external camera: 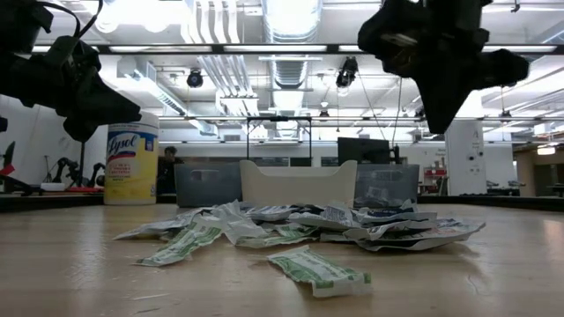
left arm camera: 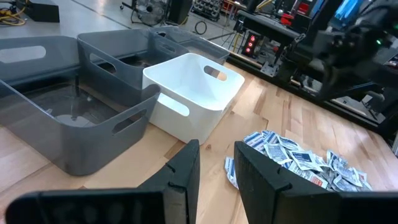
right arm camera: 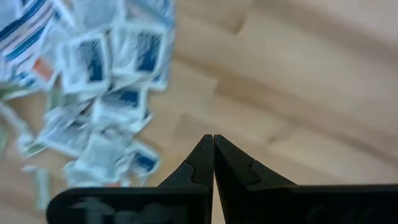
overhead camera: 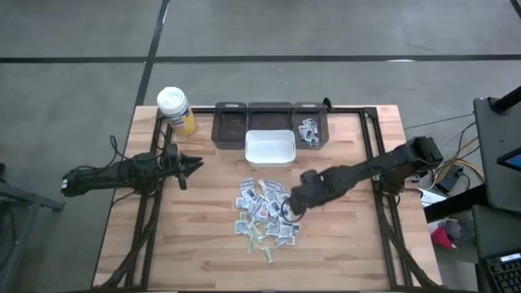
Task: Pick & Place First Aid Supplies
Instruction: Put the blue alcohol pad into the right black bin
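Note:
The first aid supplies (overhead camera: 262, 213) lie in a loose heap of small white packets and strips on the wooden table's middle, also seen in the low view (external camera: 308, 224) and the right wrist view (right arm camera: 99, 81). My right gripper (overhead camera: 290, 208) hangs shut and empty above the heap's right edge, pointing down, its fingertips (right arm camera: 213, 144) together over bare wood. It is well clear of the packets in the low view (external camera: 438, 119). My left gripper (overhead camera: 195, 165) waits at the table's left, open (left arm camera: 217, 163), with nothing between its fingers.
A white bin (overhead camera: 270, 147) stands just beyond the heap. Behind it sit three grey bins (overhead camera: 229, 124); the rightmost (overhead camera: 310, 129) holds some packets. A yellow white-capped bottle (overhead camera: 175, 110) stands at the far left. Bare wood lies near and to both sides of the heap.

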`<state>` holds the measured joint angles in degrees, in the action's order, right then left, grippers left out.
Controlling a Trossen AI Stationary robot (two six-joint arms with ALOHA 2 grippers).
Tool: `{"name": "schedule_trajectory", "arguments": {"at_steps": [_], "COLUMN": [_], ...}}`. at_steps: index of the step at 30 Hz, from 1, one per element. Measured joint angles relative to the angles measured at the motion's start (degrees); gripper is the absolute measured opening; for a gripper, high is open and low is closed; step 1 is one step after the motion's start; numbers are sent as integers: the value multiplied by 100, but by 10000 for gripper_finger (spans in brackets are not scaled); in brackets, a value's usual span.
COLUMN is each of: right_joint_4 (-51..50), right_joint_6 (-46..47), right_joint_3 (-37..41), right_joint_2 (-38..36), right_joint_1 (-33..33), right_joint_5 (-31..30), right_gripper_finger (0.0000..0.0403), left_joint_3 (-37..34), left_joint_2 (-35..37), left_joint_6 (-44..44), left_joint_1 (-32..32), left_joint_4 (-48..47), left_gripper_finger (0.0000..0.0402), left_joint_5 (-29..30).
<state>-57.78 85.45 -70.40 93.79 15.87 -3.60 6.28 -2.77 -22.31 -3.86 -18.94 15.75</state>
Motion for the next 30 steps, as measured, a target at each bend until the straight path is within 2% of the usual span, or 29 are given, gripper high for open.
{"name": "schedule_trajectory", "arguments": {"at_steps": [10,19,24,30], "right_joint_4": [1582,2664,2733,2800], "right_joint_6": [1089,1799,1962,1836], "right_joint_3": [876,1322,1402,1086], "right_joint_2": [5,7,33,566], "right_joint_1": [232,427,427,422], "right_joint_5": [1140,1215,1138,1336], "right_gripper_finger": [8,23,41,58], "left_joint_3": [0,1,1,0], "left_joint_2": [-2,-1,-2,-2], "left_joint_6": [0,0,0,0], "left_joint_1": [0,-2,0,0], "left_joint_4": [0,1,2,2], "left_gripper_finger": [94,94,94,94], "left_joint_5": [0,1,0,0]}}
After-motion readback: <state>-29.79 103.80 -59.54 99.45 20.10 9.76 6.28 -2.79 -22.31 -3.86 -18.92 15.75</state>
